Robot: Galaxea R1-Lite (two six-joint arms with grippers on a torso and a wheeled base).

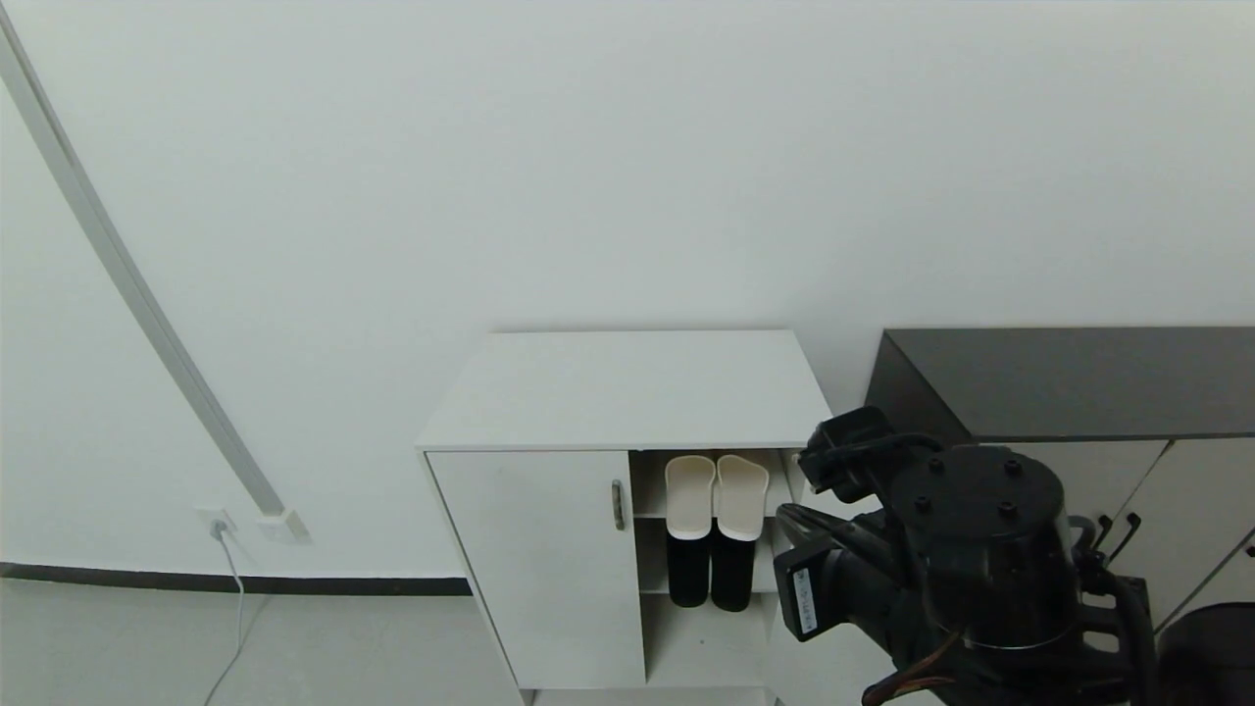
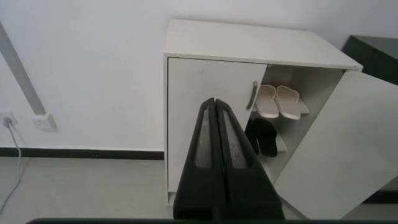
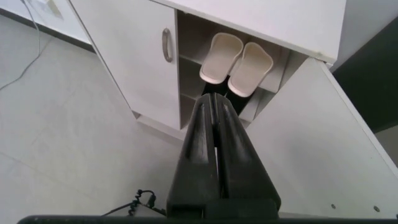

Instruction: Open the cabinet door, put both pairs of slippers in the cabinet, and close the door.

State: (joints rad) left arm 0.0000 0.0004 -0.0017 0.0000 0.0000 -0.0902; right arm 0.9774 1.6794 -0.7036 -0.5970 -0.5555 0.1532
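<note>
Slippers (image 1: 741,498): two pairs; one open cabinet (image 1: 627,388)

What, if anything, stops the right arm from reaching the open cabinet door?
Probably nothing, so likely yes. The open door stands close beside the right gripper, and nothing shows between them. The gripper is shut and holds nothing, so it looks free to push the door.

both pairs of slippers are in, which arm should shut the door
Probably right: the right gripper hangs just beside the open door, which swings out on that side; the left gripper faces the closed door.
</note>
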